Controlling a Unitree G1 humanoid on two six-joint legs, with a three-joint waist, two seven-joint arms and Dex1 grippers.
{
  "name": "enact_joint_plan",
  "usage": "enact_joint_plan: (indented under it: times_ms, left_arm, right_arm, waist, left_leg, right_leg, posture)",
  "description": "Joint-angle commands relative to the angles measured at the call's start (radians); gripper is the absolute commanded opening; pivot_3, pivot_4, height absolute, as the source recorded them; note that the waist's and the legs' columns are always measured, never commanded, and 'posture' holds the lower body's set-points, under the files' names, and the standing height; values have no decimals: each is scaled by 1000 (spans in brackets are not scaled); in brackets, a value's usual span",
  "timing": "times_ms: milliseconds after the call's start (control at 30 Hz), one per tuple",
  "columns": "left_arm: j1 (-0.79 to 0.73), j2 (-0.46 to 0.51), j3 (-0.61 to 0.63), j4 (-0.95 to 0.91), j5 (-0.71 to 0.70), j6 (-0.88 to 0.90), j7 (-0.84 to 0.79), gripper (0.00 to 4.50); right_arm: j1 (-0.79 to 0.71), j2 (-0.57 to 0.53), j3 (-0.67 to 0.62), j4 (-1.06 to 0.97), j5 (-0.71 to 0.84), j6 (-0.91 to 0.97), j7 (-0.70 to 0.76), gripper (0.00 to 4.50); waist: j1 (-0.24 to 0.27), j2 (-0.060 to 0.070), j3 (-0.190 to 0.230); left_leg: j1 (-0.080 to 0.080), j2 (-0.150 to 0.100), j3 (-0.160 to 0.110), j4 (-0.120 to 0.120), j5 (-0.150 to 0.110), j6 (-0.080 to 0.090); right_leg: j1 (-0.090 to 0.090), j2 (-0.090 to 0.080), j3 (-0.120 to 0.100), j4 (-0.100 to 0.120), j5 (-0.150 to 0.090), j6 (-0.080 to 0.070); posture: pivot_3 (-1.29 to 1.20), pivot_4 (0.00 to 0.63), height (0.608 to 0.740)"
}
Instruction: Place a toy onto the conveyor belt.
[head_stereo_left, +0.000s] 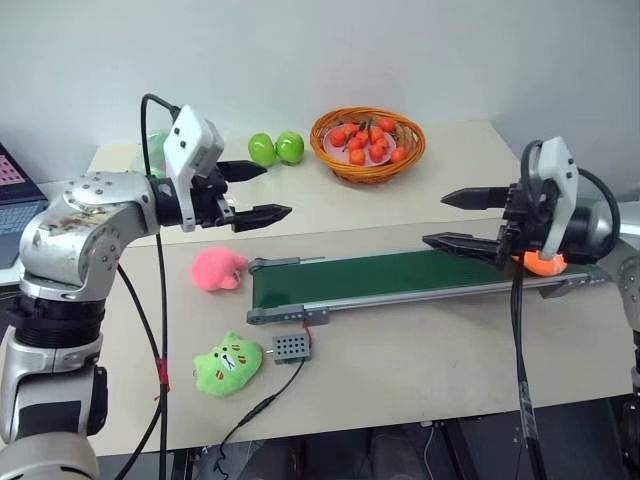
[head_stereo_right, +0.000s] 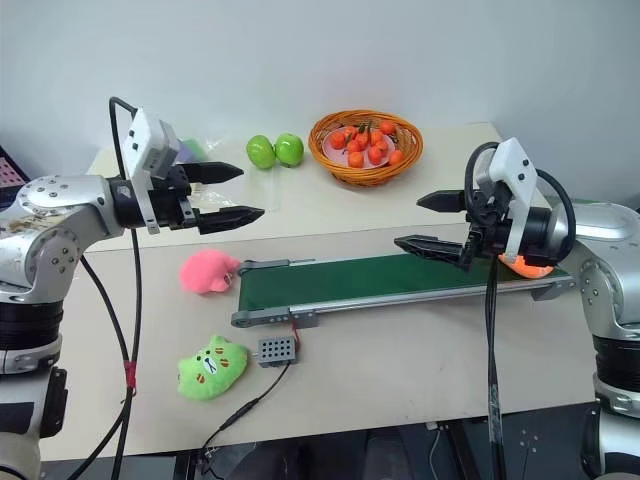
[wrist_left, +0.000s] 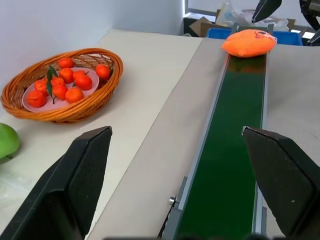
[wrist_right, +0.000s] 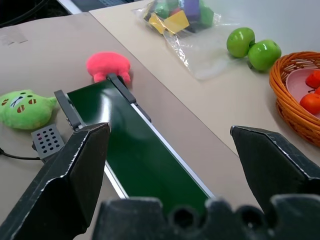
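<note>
Head views: we record the orange toy (head_stereo_left: 543, 264) lying on the far right end of the conveyor belt (head_stereo_left: 400, 278), partly behind the right pincer (head_stereo_left: 462, 221), which hangs wide and empty. Left pincer (head_stereo_left: 255, 192) wide, empty, above the counter (head_stereo_left: 420, 350). Pink plush (head_stereo_left: 217, 269) just beside the belt's left end; green plush (head_stereo_left: 228, 363) nearer us.

Left wrist: we list the fruit basket (wrist_left: 60, 85).

Right wrist: two green apples (wrist_right: 252, 47).

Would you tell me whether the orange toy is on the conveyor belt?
Yes: the toy lies on the conveyor belt, at its end.
</note>
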Motion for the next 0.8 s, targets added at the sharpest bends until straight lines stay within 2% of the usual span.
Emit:
enact_joint_plan:
  times_ms: [33,800]
  left_arm:
    - [-39,-1,18,-12,2,-20,-6,4468]
    - [-74,-45,22,-12,-1,-36,-14,4468]
  right_arm:
    - [-25,-6,-18,-5,-6,-24,-3,4500]
    - [-41,-30,-32,20,-40,-51,3,4500]
  waist:
    - [0,0,0]
    - [0,0,0]
  left_leg:
    - [0,0,0,0,0,0]
    - [0,0,0,0,0,0]
  right_leg:
    - [0,0,0,0,0,0]
    - [0,0,0,0,0,0]
  posture:
    - [0,150,740]
    - [0,150,740]
